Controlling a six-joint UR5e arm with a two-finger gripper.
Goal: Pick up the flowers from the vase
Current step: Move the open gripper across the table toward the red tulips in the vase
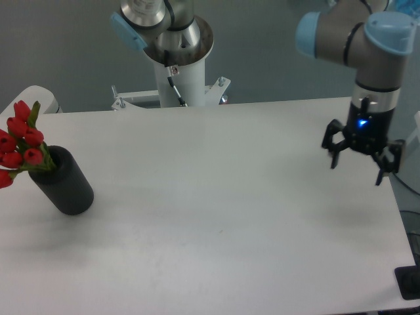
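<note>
The flowers [20, 146], a bunch of red tulip buds with green leaves, stick out of the vase [62, 181], a matte black cylinder leaning at the table's left side. My gripper [356, 170] hangs open above the right part of the table, far from the vase, with nothing between its fingers. A blue light glows on the wrist above it.
The white table [210, 210] spans the view, its right edge just beyond the gripper. The arm's white base column [178, 72] stands behind the table's far edge. A small dark object [409, 282] sits off the table at the lower right.
</note>
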